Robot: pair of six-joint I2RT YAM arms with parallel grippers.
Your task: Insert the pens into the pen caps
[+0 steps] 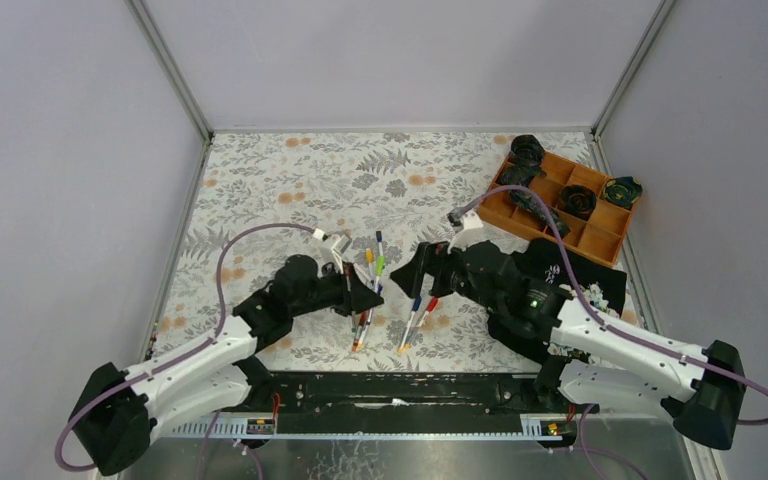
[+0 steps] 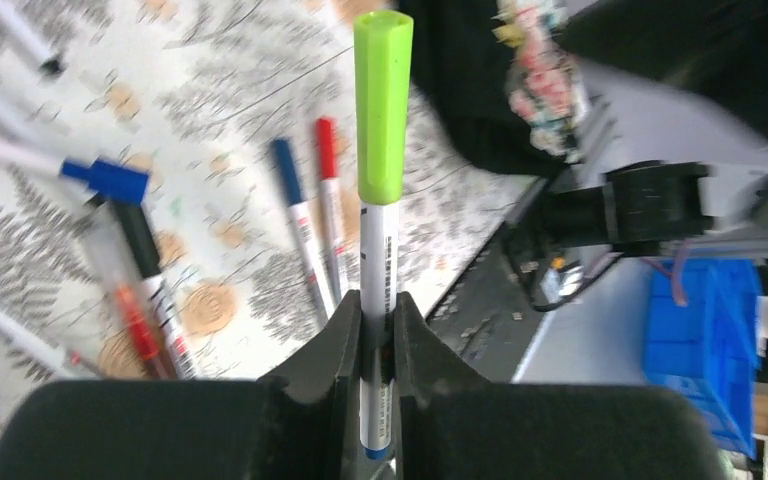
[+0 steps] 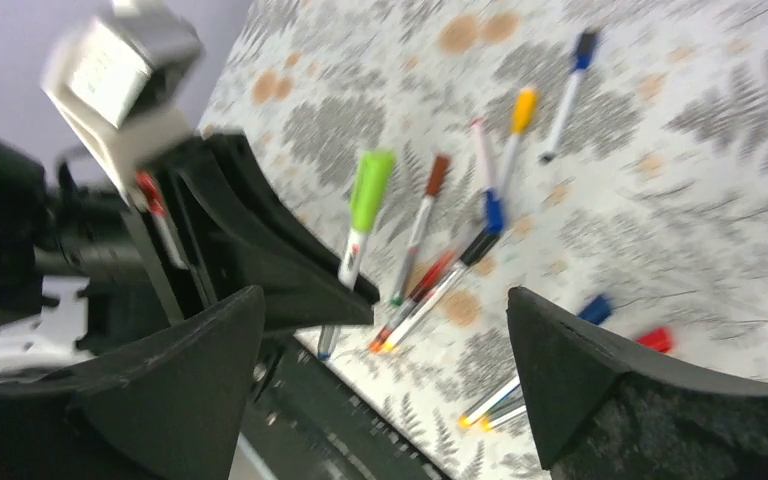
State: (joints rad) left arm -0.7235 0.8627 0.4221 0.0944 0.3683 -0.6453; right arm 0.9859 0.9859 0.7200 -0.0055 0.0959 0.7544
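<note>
flower-print table (image 1: pixel 290 190), seen from above: left arm (image 1: pixel 200 365) and right arm (image 1: pixel 620 345) reach in toward ea. other over a scatter of loose pens (image 1: pixel 412 325). orange tray (image 1: pixel 592 238) w/ dark items sits well beyond the right jaws, off to their right.

left gripper (image 2: pixel 378 310): jaws pinched narrow on a green-capped pen (image 2: pixel 378 250), clamping its white barrel low down. the pen stands straight out from the jaws, w/ the lime cap (image 2: pixel 383 100) on its far end and a blue end showing low betw. the fingers.

right gripper (image 3: pixel 385 300): jaws spread wide, nothing betw. them. its fingers (image 3: pixel 580 370) frame the left gripper & the capped pen, which sit ahead and left of the gap, apart from both fingers.

on the cloth left of the left jaws: a blue-capped pen (image 2: pixel 290 185) and a red-capped pen (image 2: pixel 327 150) lie side by side, just beside the held barrel. further left are a black-capped pen (image 2: pixel 142 235) and a blue cap (image 2: pixel 110 180) on a white barrel.

ahead of the right jaws: a brown-capped pen (image 3: pixel 437 175), an orange-capped pen (image 3: pixel 523 108) and, further out, a far blue-capped pen (image 3: pixel 585 45). blue and red ends lie close by the right-hand finger.

whether any caps lie loose: can't tell, wrist views blurred.
</note>
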